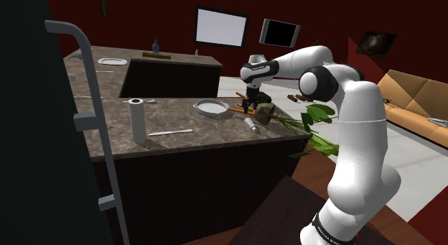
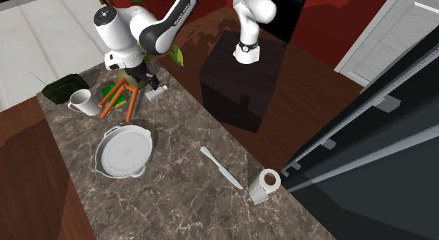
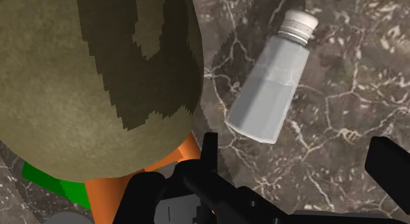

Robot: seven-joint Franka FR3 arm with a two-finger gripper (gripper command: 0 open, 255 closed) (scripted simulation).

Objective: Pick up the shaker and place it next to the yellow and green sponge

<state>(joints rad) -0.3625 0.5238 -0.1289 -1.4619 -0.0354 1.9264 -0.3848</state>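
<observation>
One shaker, grey with a pale cap, lies on its side on the marble bench, just ahead of the fingertips and touching neither. One gripper, fingers released and standing apart with nothing between them. In the second exterior view the shaker is at 4 o'clock of the gripper, just beside it. One green sponge lies at 9 o'clock of the shaker, near but apart, with one pair of orange tongs lying across it. One white mug is at 9 o'clock of the sponge. One pan is at 6 o'clock of the sponge. One knife is at 3 o'clock of the pan, and one paper roll, upright, at 4 o'clock of the knife. One olive object sits close beside the gripper; I cannot tell what it is.
</observation>
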